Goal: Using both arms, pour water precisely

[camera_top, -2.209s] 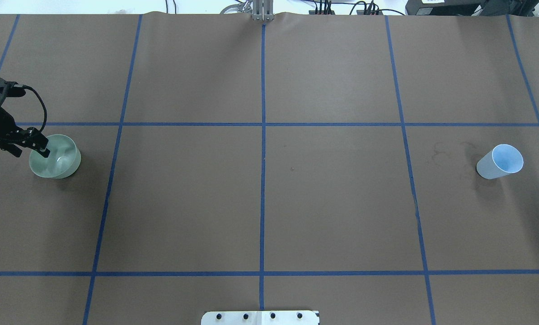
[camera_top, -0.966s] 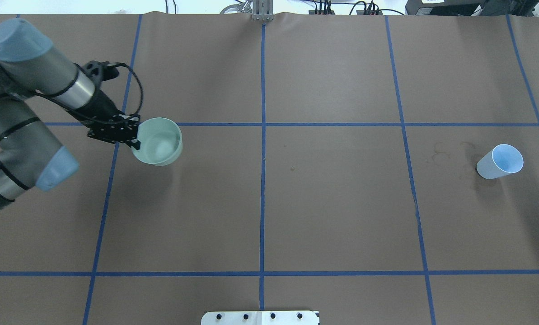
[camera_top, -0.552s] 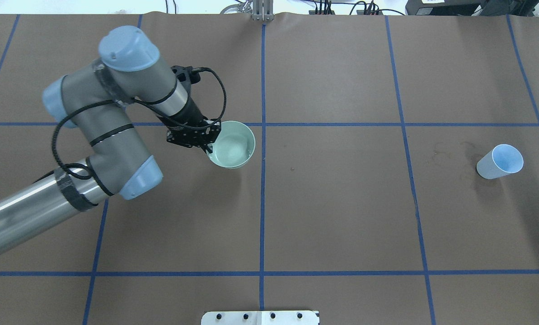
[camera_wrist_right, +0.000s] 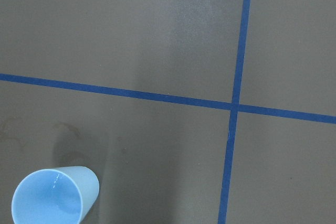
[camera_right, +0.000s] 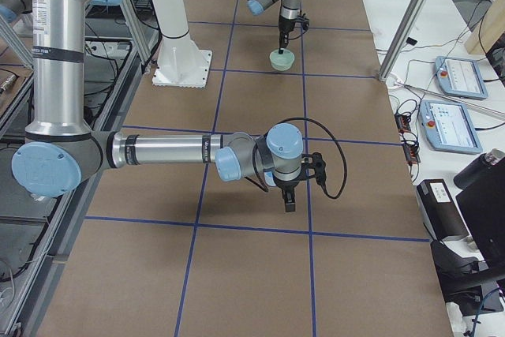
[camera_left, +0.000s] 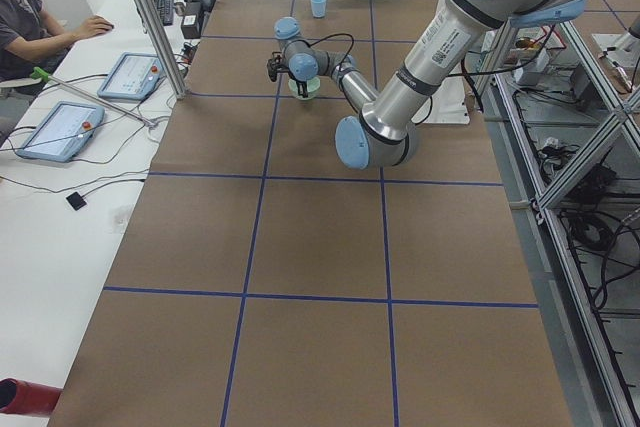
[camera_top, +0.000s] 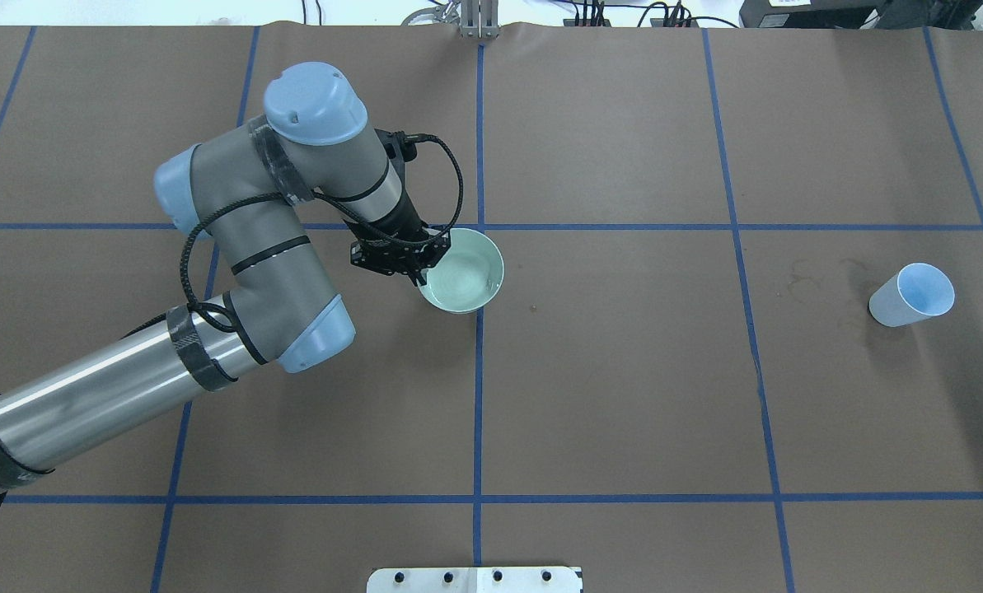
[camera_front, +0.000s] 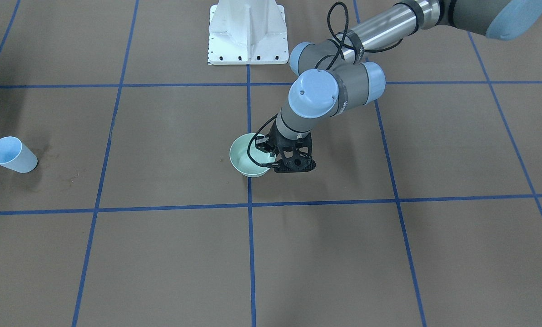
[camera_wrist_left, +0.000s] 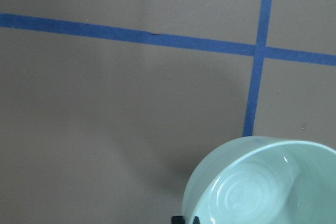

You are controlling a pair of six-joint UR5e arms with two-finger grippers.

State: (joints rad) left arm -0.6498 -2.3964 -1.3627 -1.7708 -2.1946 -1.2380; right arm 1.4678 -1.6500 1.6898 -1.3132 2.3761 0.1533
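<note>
My left gripper (camera_top: 423, 275) is shut on the left rim of a pale green bowl (camera_top: 463, 271) and holds it low near the table's centre line. I cannot tell whether the bowl touches the table. Faint rings show in the bowl's bottom. In the front-facing view the bowl (camera_front: 246, 159) sits left of the gripper (camera_front: 271, 159). A light-blue cup (camera_top: 913, 295) stands upright far to the right and also shows in the right wrist view (camera_wrist_right: 54, 196). My right gripper (camera_right: 289, 201) shows in the exterior right view and points down. I cannot tell whether it is open or shut.
The white pedestal base (camera_front: 247, 32) stands at the robot's side of the table. Blue tape lines (camera_top: 479, 371) grid the brown table cover. Dried stains (camera_top: 804, 276) lie left of the cup. An operator (camera_left: 30, 22) and tablets (camera_left: 60, 127) are at the far side.
My left arm has carried the green bowl from the table's far left edge rightward to the centre line. The blue cup has not moved.
</note>
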